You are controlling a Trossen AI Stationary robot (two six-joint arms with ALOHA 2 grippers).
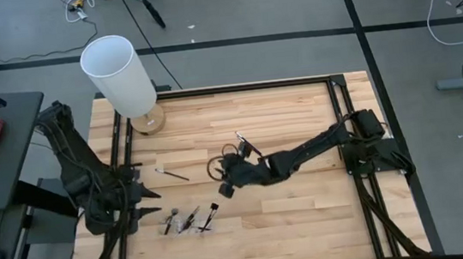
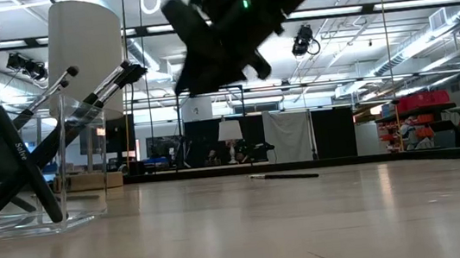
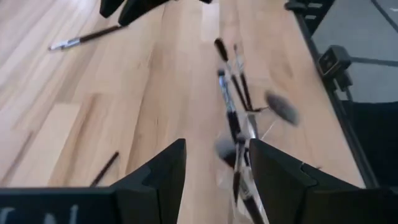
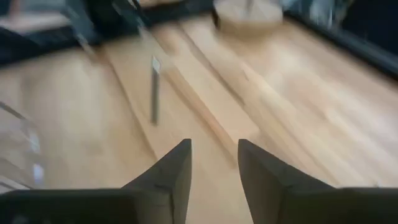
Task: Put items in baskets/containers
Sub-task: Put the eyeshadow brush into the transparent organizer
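Several dark brushes point(image 1: 191, 219) stand leaning in a clear tray point(image 2: 84, 217) near the table's near edge, tufts up point(image 3: 283, 107). One silver-tipped brush point(image 1: 172, 174) lies flat on the wood, also in the right wrist view point(image 4: 154, 90) and in the low view point(image 2: 283, 175). My right gripper point(image 1: 218, 178) hangs open above the table's middle, to the right of that brush, pointing toward it, and holds nothing point(image 4: 214, 165). My left gripper point(image 1: 151, 202) is moving, part open, at the left side, just left of the tray point(image 3: 214, 168).
A tall white cylinder on a round wooden base point(image 1: 119, 70) stands at the far left corner. A black frame point(image 1: 342, 126) borders the table. A thin dark stick point(image 3: 104, 169) lies near my left gripper. Bare wood spreads right of the tray and under the right arm.
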